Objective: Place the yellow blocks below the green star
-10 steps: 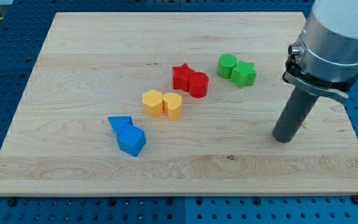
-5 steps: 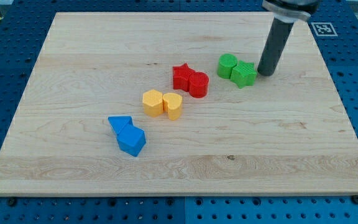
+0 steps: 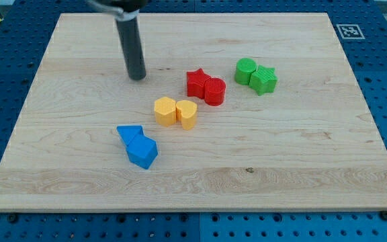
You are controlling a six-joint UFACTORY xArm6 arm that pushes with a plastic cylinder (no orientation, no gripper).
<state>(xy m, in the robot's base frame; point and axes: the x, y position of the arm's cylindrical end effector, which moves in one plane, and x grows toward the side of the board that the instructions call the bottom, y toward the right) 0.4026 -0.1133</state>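
Observation:
Two yellow blocks sit side by side near the board's middle: a yellow hexagon-like block (image 3: 164, 111) and a yellow heart-like block (image 3: 187, 114). The green star (image 3: 264, 79) lies at the upper right, touching a green cylinder (image 3: 245, 70) on its left. My tip (image 3: 137, 76) rests on the board at the upper left of the yellow blocks, apart from them, and far to the left of the green star.
A red star (image 3: 195, 83) and a red cylinder (image 3: 215, 91) sit together between the yellow and green pairs. Two blue blocks (image 3: 138, 146) lie at the lower left of the yellow ones. The wooden board (image 3: 79, 181) ends on all sides at blue pegboard.
The rod swept from the board's right side, past the green star's right, across to the upper left of the yellow blocks. No block has moved.

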